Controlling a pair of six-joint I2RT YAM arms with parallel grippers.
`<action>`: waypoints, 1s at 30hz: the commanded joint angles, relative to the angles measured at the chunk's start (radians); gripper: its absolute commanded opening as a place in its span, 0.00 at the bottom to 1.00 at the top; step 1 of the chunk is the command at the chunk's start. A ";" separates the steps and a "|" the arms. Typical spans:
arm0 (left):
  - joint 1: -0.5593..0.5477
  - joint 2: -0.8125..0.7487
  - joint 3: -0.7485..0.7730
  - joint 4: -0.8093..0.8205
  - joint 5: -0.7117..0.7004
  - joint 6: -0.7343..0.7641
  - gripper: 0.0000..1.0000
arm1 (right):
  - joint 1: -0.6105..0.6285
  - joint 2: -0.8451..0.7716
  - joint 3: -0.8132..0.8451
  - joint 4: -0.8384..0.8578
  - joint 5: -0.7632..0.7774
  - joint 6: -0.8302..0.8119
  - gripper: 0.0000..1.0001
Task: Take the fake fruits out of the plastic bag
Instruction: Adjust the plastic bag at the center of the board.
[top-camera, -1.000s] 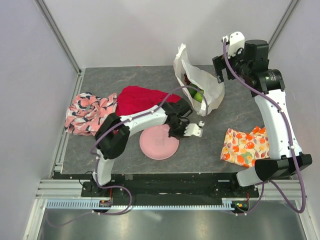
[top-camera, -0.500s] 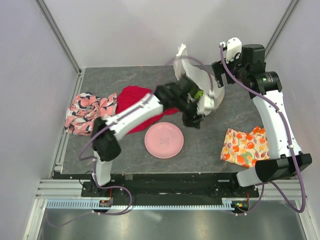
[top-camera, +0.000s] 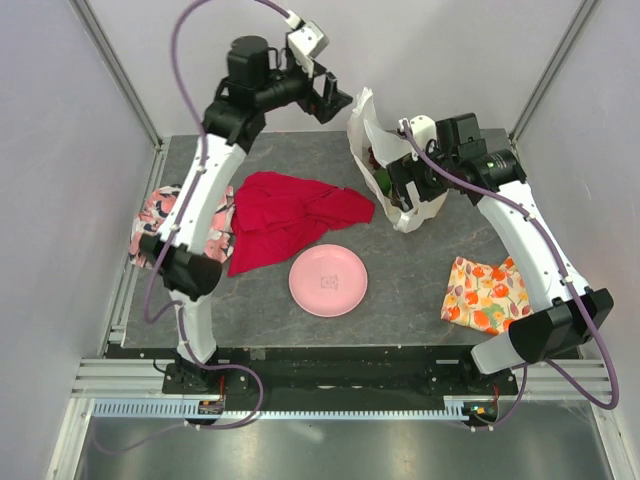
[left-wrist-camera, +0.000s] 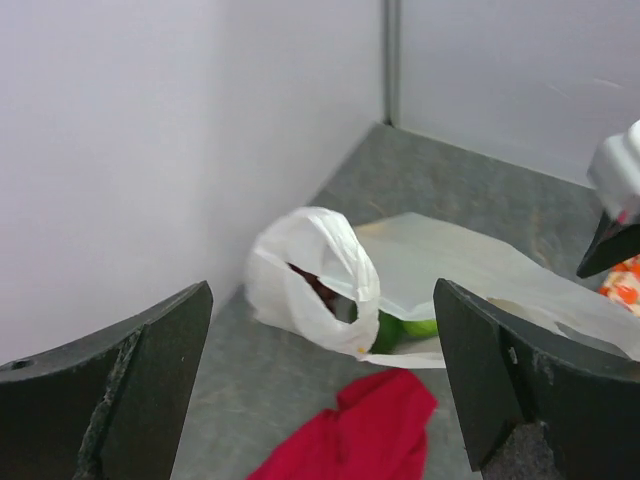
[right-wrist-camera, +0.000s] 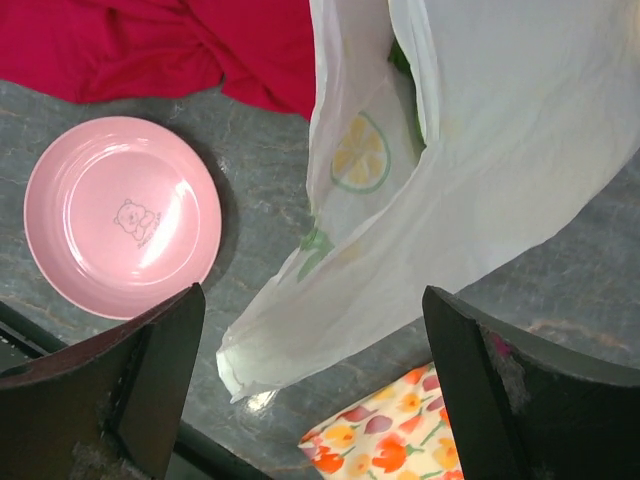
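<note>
At the back of the table (top-camera: 400, 300), the plastic bag (top-camera: 362, 128) is hovered over by the right gripper (right-wrist-camera: 313, 295), spread wide, while the left gripper (left-wrist-camera: 320, 290) is held high, open too.

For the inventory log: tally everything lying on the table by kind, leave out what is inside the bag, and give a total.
Cloths: 3 (red cloth, pink floral cloth, orange floral cloth)
Plates: 1 (pink plate)
Bags: 1 (plastic bag)
Total: 5
</note>
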 joint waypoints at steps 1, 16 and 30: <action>-0.005 0.104 -0.019 0.130 0.131 -0.178 0.99 | -0.001 -0.083 -0.035 -0.041 -0.006 0.091 0.98; -0.027 0.206 -0.018 0.237 0.121 -0.242 0.52 | -0.010 -0.021 -0.166 0.018 -0.005 0.232 0.98; 0.001 -0.288 -0.640 0.205 0.155 -0.253 0.02 | -0.312 -0.026 -0.213 -0.128 0.202 -0.047 0.05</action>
